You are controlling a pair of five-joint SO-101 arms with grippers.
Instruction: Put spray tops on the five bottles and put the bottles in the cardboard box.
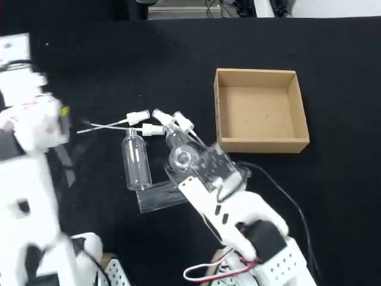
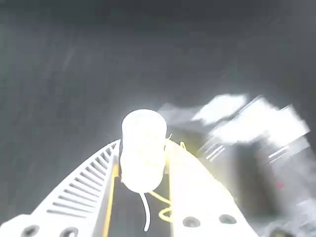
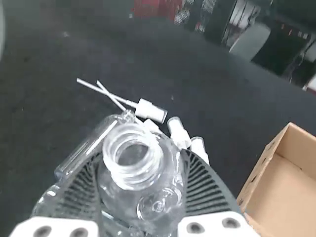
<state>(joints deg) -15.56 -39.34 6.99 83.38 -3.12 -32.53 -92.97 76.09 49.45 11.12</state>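
Observation:
My right gripper [image 3: 143, 165] is shut on a clear, uncapped bottle [image 3: 132, 154] with its open threaded neck towards the camera. In the high view this bottle [image 1: 180, 156] is held tilted just left of the cardboard box [image 1: 262, 110]. My left gripper [image 2: 143, 144] is shut on a white spray top [image 2: 143, 150], its thin tube hanging down between the fingers; that arm [image 1: 33, 122] is at the table's left side. Several loose spray tops [image 1: 152, 129] lie on the black table beside the held bottle. Two more clear bottles lie flat: one [image 1: 135, 161] left of the right gripper, another [image 1: 159, 198] in front of it.
The open cardboard box [image 3: 289, 180] holds nothing. The spray tops' long tubes [image 1: 104, 126] stretch left across the table towards the left arm. A cable [image 1: 286, 199] trails from the right arm below the box.

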